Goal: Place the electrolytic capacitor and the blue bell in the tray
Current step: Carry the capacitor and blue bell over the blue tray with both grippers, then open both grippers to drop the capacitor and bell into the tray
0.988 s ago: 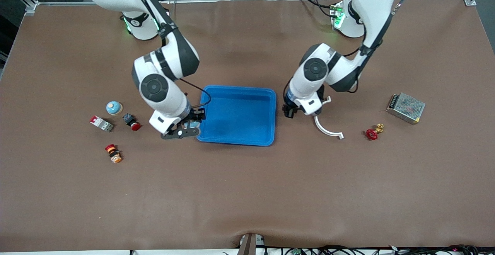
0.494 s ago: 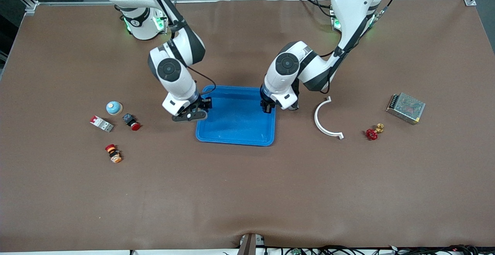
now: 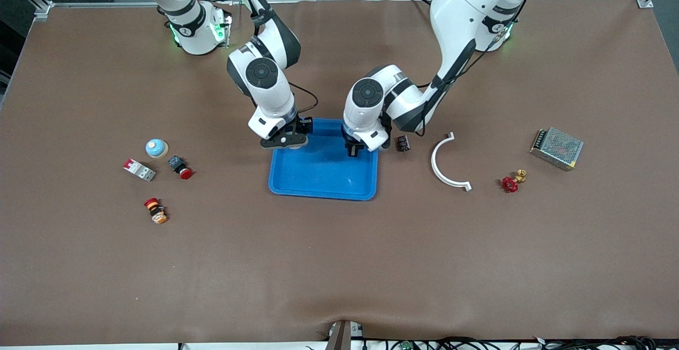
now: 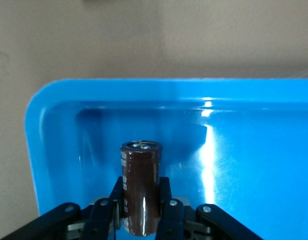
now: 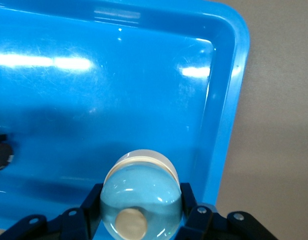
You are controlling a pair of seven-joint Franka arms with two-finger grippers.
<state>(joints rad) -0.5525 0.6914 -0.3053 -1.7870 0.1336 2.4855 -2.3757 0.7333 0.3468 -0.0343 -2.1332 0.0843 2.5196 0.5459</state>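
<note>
The bright-blue tray [image 3: 323,175] lies mid-table. My right gripper [image 3: 284,142] hangs over the tray's corner toward the right arm's end, on the side farther from the front camera. It is shut on a light-blue bell [image 5: 141,192] with a cream knob, over the tray floor near the rim [image 5: 228,125]. My left gripper [image 3: 351,151] is over the tray's edge toward the left arm's end. It is shut on a dark brown electrolytic capacitor [image 4: 141,182], held roughly level over the tray floor near a rounded corner [image 4: 44,100].
A second light-blue bell [image 3: 156,148], a red-white breaker [image 3: 139,169] and two red buttons [image 3: 180,167] [image 3: 155,210] lie toward the right arm's end. A small dark part [image 3: 403,143], a white curved piece [image 3: 467,185], a red valve handle [image 3: 510,183] and a mesh box [image 3: 557,148] lie toward the left arm's end.
Both grippers moved from beside the tray to over it, each still holding its object. The left arm's move uncovered the small dark part on the table.
</note>
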